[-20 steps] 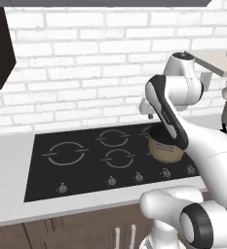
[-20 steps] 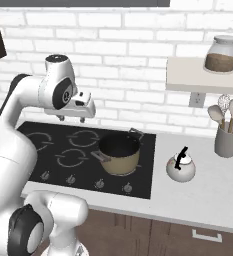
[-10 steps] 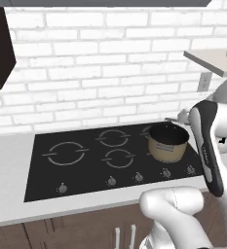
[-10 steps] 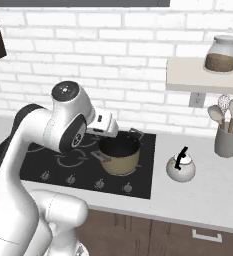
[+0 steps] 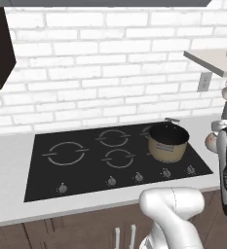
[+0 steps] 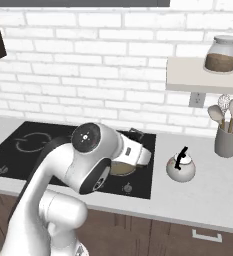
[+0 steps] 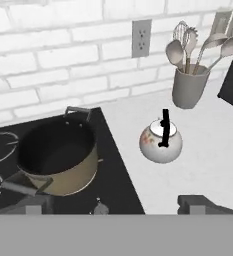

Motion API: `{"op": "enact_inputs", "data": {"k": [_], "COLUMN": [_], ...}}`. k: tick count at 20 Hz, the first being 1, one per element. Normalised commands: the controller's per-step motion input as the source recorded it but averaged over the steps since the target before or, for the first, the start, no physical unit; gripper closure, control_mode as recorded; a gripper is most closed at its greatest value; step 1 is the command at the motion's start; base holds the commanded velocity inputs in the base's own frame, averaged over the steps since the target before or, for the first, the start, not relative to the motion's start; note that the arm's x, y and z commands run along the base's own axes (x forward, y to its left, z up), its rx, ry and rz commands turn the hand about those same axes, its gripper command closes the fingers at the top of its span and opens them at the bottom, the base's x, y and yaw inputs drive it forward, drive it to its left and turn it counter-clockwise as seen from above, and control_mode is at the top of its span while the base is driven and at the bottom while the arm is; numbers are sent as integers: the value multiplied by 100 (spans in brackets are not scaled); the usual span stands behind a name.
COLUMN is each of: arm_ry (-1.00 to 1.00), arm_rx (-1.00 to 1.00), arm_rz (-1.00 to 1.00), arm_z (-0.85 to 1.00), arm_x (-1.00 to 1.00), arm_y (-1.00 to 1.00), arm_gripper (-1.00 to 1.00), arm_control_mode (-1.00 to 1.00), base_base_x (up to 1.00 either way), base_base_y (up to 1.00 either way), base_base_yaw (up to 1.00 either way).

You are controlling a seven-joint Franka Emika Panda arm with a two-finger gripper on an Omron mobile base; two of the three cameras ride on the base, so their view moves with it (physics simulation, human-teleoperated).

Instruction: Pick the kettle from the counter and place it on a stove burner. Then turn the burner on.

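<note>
Here, the kettle stands upright on the light-grey worktop, just right of the stove and its tan pot, with a utensil crock beyond it by the brick wall. The tool, fingertips spread wide and holding nothing, hangs well short of the kettle, which lies ahead and slightly right of it. A clean pick likely means centring over the thin black handle, turning the fingers to straddle it, and descending without brushing the pot. A small burner sits bare left of the pot.
</note>
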Motion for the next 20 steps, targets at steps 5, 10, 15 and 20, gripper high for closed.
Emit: {"op": "enact_inputs", "data": {"k": [5, 10, 15, 20], "arm_ry": [15, 20, 8, 10], "arm_rx": [10, 1, 1, 17], "arm_rz": [-35, -14, -1, -1], "arm_z": [0, -18, -9, -23], "arm_x": [0, 37, 2, 26], "arm_y": [-100, -81, -9, -9], "arm_gripper": [-100, -100, -100, -100], "arm_control_mode": [-100, -100, -100, -100], "base_base_x": [0, 0, 0, 0], "base_base_y": [0, 0, 0, 0], "base_base_yaw": [0, 0, 0, 0]}}
